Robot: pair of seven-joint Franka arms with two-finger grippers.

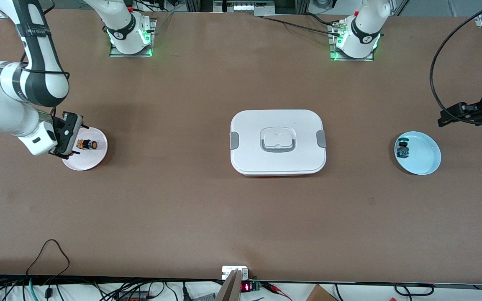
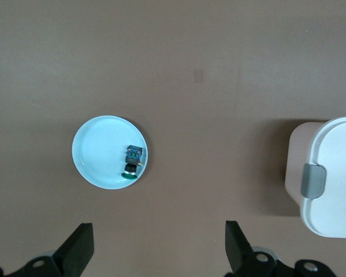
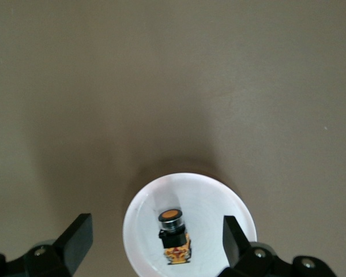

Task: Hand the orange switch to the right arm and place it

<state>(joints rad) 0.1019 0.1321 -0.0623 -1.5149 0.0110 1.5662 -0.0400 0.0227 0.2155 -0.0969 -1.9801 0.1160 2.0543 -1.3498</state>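
The orange switch (image 1: 87,145) (image 3: 174,236) lies on its side on a small white plate (image 1: 94,161) (image 3: 213,202) at the right arm's end of the table. My right gripper (image 1: 70,141) (image 3: 155,226) hangs well above that plate, open. Its fingers (image 3: 78,231) stand wide without touching the switch. My left gripper (image 1: 450,115) (image 2: 158,231) is open and empty, up over the table at the left arm's end, beside a light blue plate (image 1: 423,161) (image 2: 98,150).
A teal-capped switch (image 1: 403,149) (image 2: 132,161) lies on the light blue plate. A white lidded box (image 1: 278,142) (image 2: 334,173) with grey latches sits at the table's middle. Cables run along the table edge nearest the front camera.
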